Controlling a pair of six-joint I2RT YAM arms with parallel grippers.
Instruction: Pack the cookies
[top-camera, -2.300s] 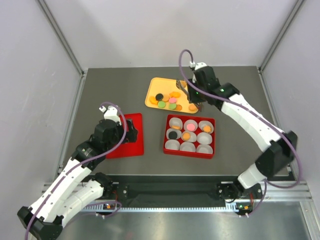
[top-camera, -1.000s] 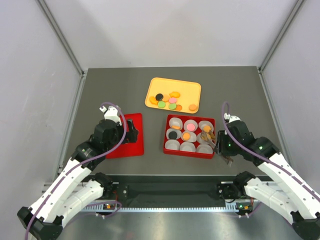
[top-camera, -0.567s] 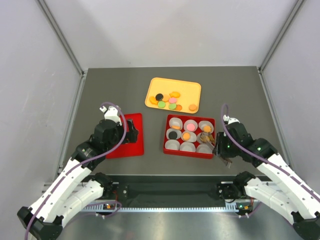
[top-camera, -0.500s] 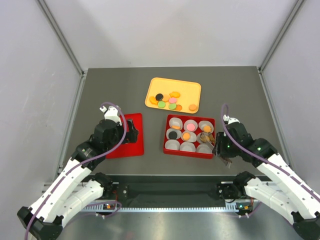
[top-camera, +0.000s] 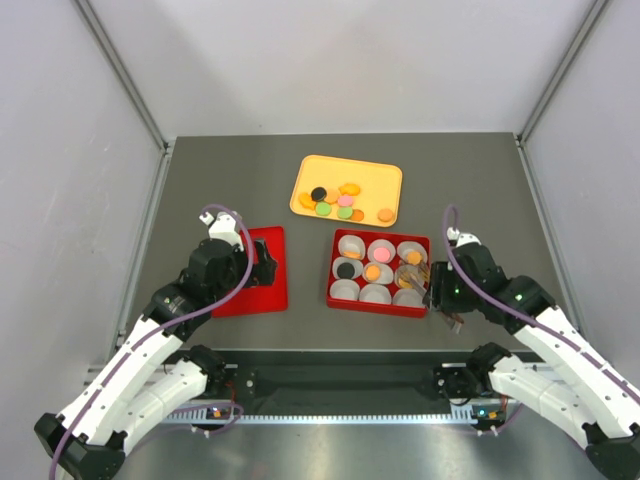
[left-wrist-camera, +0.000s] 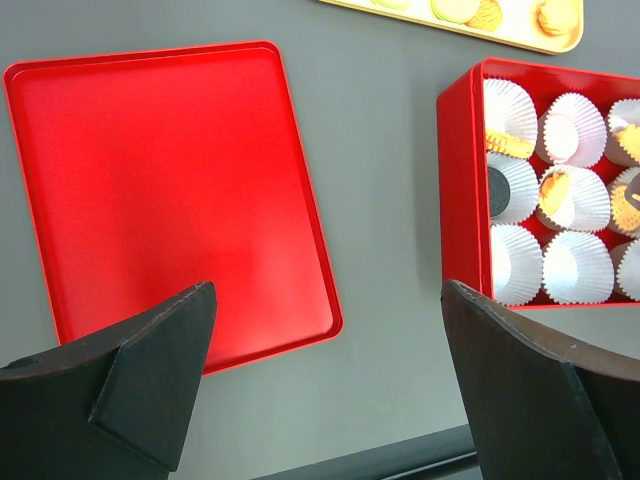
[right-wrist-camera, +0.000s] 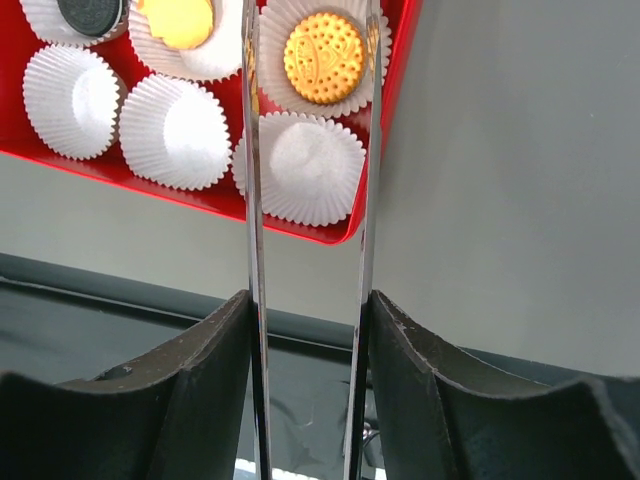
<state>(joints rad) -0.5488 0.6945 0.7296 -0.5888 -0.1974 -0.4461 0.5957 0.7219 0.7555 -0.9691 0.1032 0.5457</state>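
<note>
Several orange, green, pink and black cookies (top-camera: 340, 203) lie on the yellow tray (top-camera: 310, 165). The red box (top-camera: 380, 309) holds white paper cups, some with cookies in them. My right gripper (top-camera: 437, 290) is shut on metal tongs (right-wrist-camera: 256, 200) at the box's right side. The tong blades stand apart on either side of an orange cookie (right-wrist-camera: 323, 43), which lies in the middle right cup. Whether they touch it I cannot tell. My left gripper (top-camera: 262, 265) is open and empty above the red lid (top-camera: 270, 295). The left wrist view shows this gripper (left-wrist-camera: 325, 300), the lid (left-wrist-camera: 170, 180) and the box (left-wrist-camera: 455, 190).
The box wall (right-wrist-camera: 400, 110) runs close beside the right tong blade. Empty cups (right-wrist-camera: 300, 165) fill the box's near row. A black cookie (right-wrist-camera: 90, 10) and an orange one (right-wrist-camera: 180, 20) sit in other cups. A dark rail (top-camera: 340, 380) runs along the table's near edge.
My right arm has swung from the yellow tray down to the box's right side with the tongs. Over the last half second it has barely moved. The left arm is still.
</note>
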